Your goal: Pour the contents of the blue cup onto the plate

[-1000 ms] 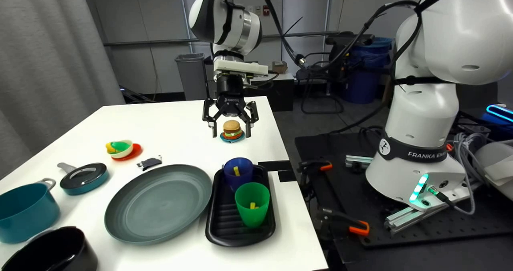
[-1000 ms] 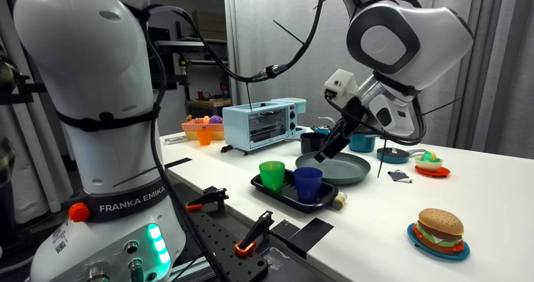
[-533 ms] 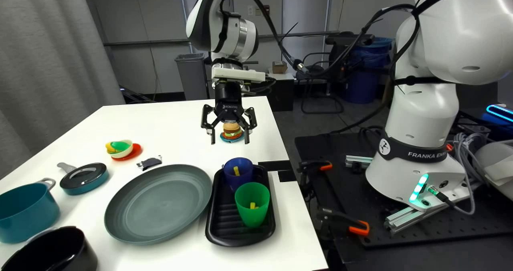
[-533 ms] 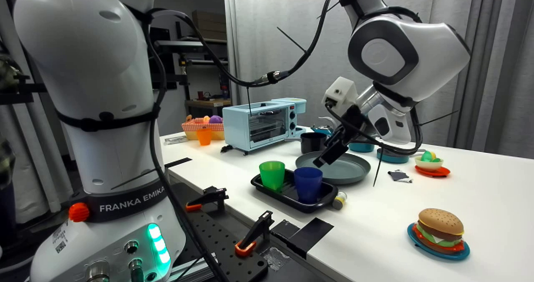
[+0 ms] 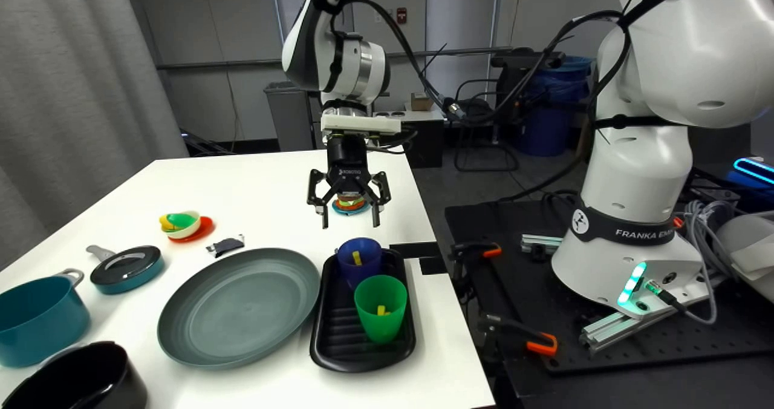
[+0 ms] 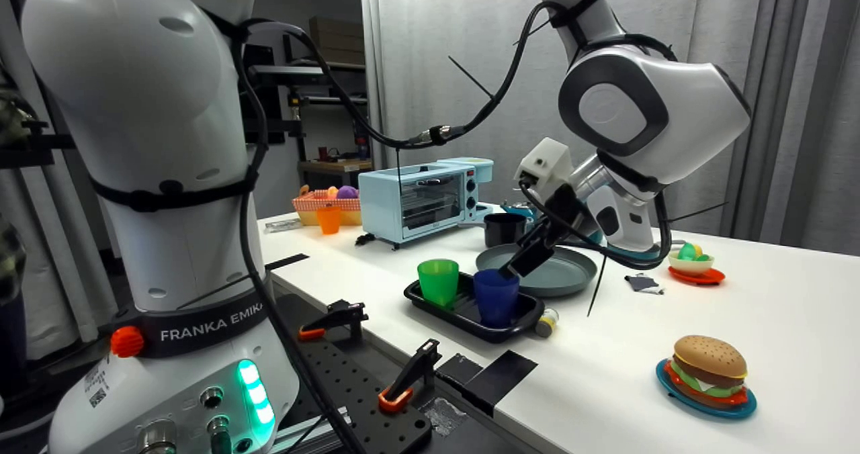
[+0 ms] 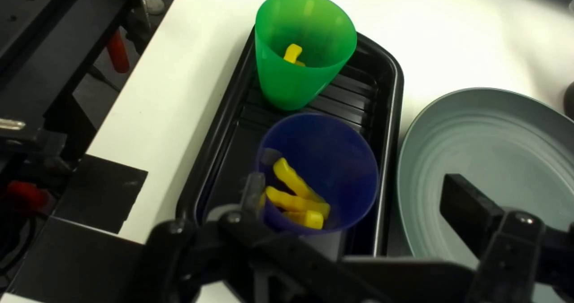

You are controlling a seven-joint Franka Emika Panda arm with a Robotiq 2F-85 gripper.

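Gripper (image 5: 351, 220): fingers wide apart, suspended near the blue cup (image 7: 334, 162). The cup stands upright in the black tray (image 5: 335, 336), yellow pieces (image 7: 297, 201) inside. Green cup (image 7: 291, 85): upright, same tray, containing yellow sticks (image 7: 293, 52). Plate (image 5: 239, 309): flat on the table (image 5: 260, 185), beside the tray; contact cannot be determined.

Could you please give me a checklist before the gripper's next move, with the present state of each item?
1. Gripper open: ok, jaws apart.
2. Blue cup upright on the black tray: ok.
3. Yellow pieces inside the blue cup: ok.
4. Green cup apart from the blue cup: ok.
5. Plate beside the tray: ok.
6. Fingers aligned for grasping the blue cup: cannot tell; one overlaps it in the wrist view.
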